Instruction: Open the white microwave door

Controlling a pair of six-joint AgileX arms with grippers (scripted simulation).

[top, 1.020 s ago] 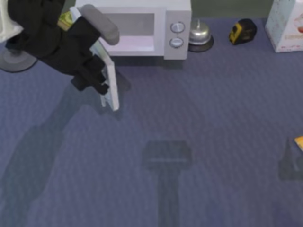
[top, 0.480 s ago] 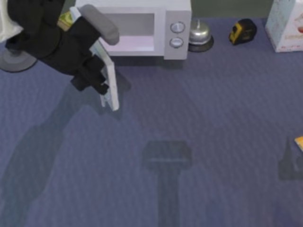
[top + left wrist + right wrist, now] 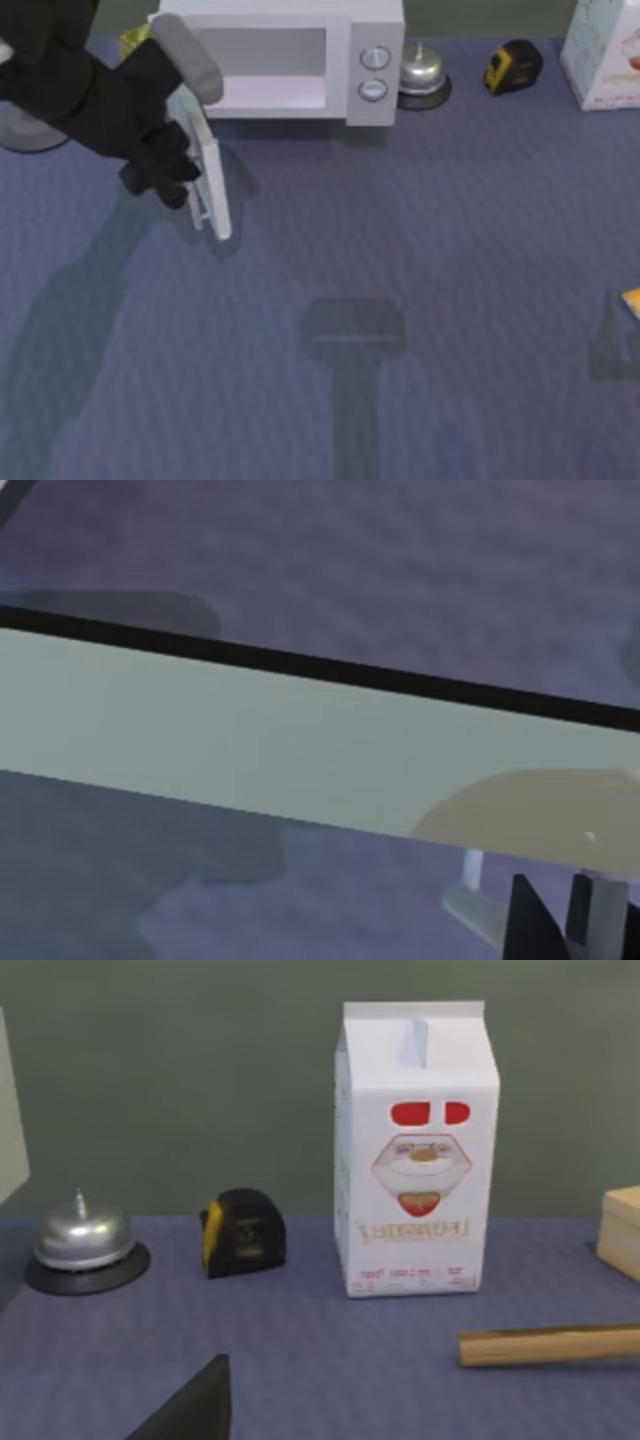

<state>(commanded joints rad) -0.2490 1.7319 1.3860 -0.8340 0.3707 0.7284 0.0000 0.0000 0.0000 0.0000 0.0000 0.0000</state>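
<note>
Left gripper clamps the white microwave door (swung wide open).

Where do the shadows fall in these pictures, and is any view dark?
Top view: the left arm casts a long shadow down the table toward the lower left, and the white microwave door shades the cloth beside it. Left wrist view: soft dark patches on the cloth. No view is dark.

You'll find nothing readable here. The carton carries red and pink print, with a line of lettering under its picture and finer lines below that, but none of it resolves into words. The knobs on the microwave show no markings you can read.
</note>
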